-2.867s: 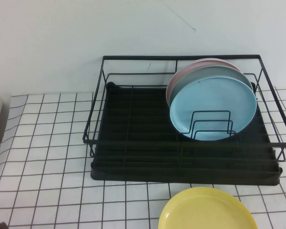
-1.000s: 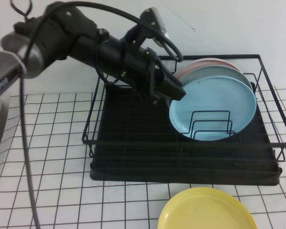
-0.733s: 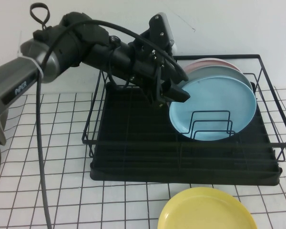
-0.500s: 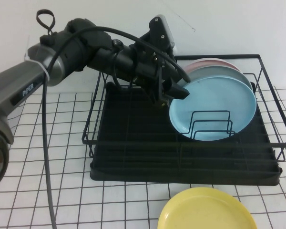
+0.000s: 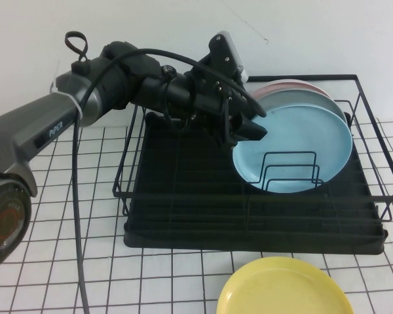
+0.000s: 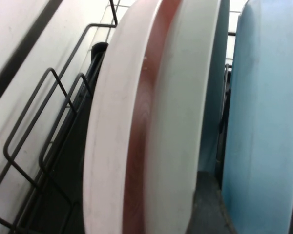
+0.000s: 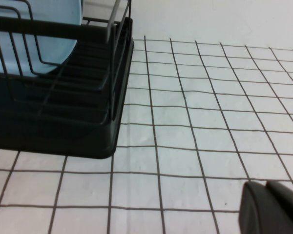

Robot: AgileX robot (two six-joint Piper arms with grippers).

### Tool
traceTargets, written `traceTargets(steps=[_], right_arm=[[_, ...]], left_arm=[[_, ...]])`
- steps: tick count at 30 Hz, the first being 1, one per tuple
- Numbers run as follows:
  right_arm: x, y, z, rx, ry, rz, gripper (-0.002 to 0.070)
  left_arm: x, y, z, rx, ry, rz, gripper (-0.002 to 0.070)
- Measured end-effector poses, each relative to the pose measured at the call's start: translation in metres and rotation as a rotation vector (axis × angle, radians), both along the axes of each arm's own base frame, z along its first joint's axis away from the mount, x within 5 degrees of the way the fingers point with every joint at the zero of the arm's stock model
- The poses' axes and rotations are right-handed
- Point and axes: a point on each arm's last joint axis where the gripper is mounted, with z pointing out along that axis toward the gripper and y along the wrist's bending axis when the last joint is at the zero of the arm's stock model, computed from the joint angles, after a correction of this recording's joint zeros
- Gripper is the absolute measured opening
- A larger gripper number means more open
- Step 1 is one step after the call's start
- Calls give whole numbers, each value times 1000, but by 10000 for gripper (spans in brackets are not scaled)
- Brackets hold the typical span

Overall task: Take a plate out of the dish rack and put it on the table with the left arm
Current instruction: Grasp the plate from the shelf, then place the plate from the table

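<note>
Stands on edge in the dish rack (image 5: 183, 216), leaning against a grey-blue plate (image 5: 327, 99) and a pink plate (image 5: 275, 86) behind: the light blue plate (image 5: 295, 147), front of the stack, held by the wire dividers (image 5: 291, 171). Looks rigid, glossy and probably slippery, light enough for one arm, likely to chip or clatter if dropped; best taken at the upper left rim, one finger on each face, then lifted up clear of the dividers. Reaches in from the left, the left arm (image 5: 118, 72), with the left tool (image 5: 254, 127) right at that rim; cannot tell from the high view whether wide or narrow, or whether touching. In the left wrist view, plates edge-on and very close, blue plate (image 6: 263, 126) to one side. Compared with half a second earlier, tool tip slightly further right and nearer the rim; nearly three seconds back, no arm in view at all. Right tool (image 7: 271, 209) low over the table (image 7: 210, 122) beside the rack's corner, parked; spread not discernible. Yellow plate (image 5: 285, 288) flat on the table in front.
</note>
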Motion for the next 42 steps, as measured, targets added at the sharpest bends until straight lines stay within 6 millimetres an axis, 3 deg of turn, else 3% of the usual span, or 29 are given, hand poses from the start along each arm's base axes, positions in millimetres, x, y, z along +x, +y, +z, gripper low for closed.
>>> traceTargets(steps=[9,12,14,21,24,31,33,37,42], right_arm=[[0,0,0,0,0,0,-1],[0,0,0,0,0,0,-1],[0,0,0,0,0,0,-1],[0,0,0,0,0,0,-1],[0,0,0,0,0,0,-1],[0,0,0,0,0,0,-1],[0,0,0,0,0,0,-1],[0,0,0,0,0,0,-1],[0,0,0,0,0,0,-1]], left_arm=[[3,-3,-13,-8,38,0,364],[4,-4,-16,-11,42,9,265],[6,-3,-16,-10,25,19,133],[7,-3,-9,-16,17,29,114],[4,-2,8,-34,12,33,114],[-18,4,74,-98,-102,44,111],[-27,6,91,-116,-123,39,64],[-42,11,118,-122,-162,51,58],[-64,25,145,-79,-77,123,58]])
